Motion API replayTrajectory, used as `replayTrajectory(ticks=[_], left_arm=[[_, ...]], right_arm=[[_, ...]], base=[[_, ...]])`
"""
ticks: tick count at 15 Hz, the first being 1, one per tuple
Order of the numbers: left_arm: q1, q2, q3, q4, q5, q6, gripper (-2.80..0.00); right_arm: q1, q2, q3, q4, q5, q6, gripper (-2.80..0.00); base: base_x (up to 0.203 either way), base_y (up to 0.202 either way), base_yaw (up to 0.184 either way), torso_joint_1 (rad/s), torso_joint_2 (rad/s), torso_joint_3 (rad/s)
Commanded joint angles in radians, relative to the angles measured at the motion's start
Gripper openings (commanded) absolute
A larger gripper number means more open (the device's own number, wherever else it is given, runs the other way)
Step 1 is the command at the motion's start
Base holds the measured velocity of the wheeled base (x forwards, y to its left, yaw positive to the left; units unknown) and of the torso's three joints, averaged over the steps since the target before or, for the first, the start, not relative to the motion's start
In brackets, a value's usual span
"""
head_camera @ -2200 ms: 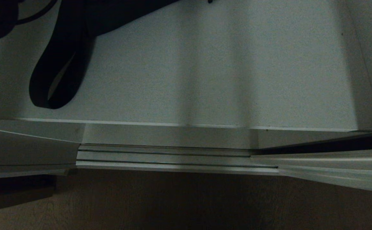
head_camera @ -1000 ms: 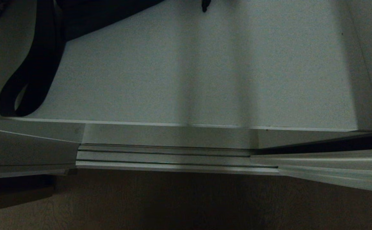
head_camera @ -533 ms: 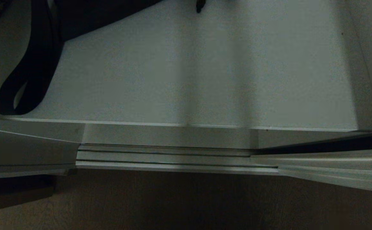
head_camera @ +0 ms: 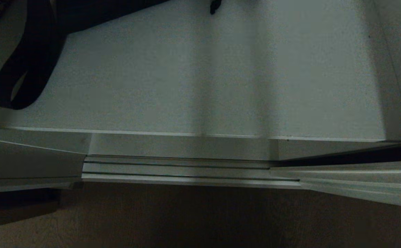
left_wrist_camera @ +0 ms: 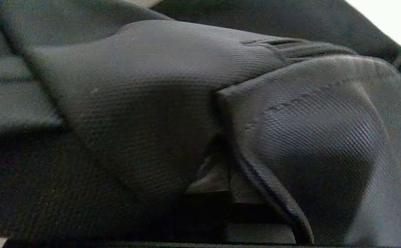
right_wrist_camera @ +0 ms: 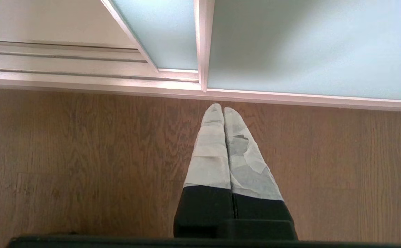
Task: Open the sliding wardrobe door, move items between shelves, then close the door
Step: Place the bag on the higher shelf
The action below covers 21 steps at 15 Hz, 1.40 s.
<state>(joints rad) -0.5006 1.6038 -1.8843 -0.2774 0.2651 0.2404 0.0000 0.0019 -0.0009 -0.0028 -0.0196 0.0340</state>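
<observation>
**Ana:** Up at the far left of the shelf point(head_camera: 200, 86), where was the bulky black bag point(head_camera: 100, 10)?

**Ben:** Mostly beyond the head view's top edge. Its broad flat strap point(head_camera: 21, 75) drooped in a loop onto the board, not reaching the front edge. A small dark tip point(head_camera: 214, 6) hung near the top centre; I couldn't tell what it belonged to.

**Ana:** And the left gripper?

**Ben:** Mostly hidden. Its wrist camera was mostly filled with black woven bag fabric point(left_wrist_camera: 159, 103), so it sat hard against the bag. Its jaws were pressed together, I judged on a fold, which would explain the strap dangling free.

**Ana:** The right gripper point(right_wrist_camera: 223, 112)?

**Ben:** Parked, fingers closed on nothing, pointing at the wooden floor point(right_wrist_camera: 66, 155) just short of the silver floor track point(right_wrist_camera: 66, 65).

**Ana:** The sliding wardrobe door point(right_wrist_camera: 310, 44)?

**Ben:** Slid aside, overlapping its twin panel point(right_wrist_camera: 159, 34), leaving the bay open for reaching in.
</observation>
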Motion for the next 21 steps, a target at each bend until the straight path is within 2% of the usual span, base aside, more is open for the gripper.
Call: replayTrajectory(ticks=[1,3,4,6,9,11,14,19,21], left_arm=[[-0.006,0.021,0.005,-0.021,0.005,-0.001,-2.80],[-0.004,0.029,0.006,-0.013,0.052,-0.003,-2.80],[-0.004,0.037,0.007,-0.011,0.065,-0.001,0.00],[-0.011,0.049,-0.005,-0.011,0.059,-0.011,0.00],[-0.078,0.101,-0.048,0.005,0.060,-0.066,0.00],[-0.105,0.116,-0.049,0.042,0.065,-0.064,0.00],[-0.103,0.069,-0.049,0.095,0.086,-0.048,0.00],[-0.056,-0.015,-0.046,0.219,0.098,0.055,0.00],[-0.047,-0.038,-0.046,0.232,0.097,0.051,0.00]], right_arm=[[0.000,0.000,0.001,0.000,0.000,0.000,-2.80],[0.000,0.000,0.001,0.000,0.000,0.000,-2.80],[0.000,0.000,-0.001,0.000,0.000,0.001,-2.80],[0.000,0.000,0.001,0.000,0.000,0.000,-2.80],[0.000,0.000,0.001,0.000,0.000,0.001,-2.80],[0.000,0.000,0.001,0.000,0.000,0.000,-2.80],[0.000,0.000,-0.001,0.000,0.000,0.000,-2.80],[0.000,0.000,-0.001,0.000,0.000,0.001,-2.80],[0.000,0.000,0.001,0.000,0.000,0.001,-2.80]], base=[[0.000,0.000,0.000,0.000,0.00,0.000],[0.000,0.000,0.000,0.000,0.00,0.000],[0.000,0.000,0.000,0.000,0.00,0.000],[0.000,0.000,0.000,0.000,0.00,0.000],[0.000,0.000,0.000,0.000,0.00,0.000],[0.000,0.000,0.000,0.000,0.00,0.000],[0.000,0.000,0.000,0.000,0.00,0.000],[0.000,0.000,0.000,0.000,0.00,0.000],[0.000,0.000,0.000,0.000,0.00,0.000]])
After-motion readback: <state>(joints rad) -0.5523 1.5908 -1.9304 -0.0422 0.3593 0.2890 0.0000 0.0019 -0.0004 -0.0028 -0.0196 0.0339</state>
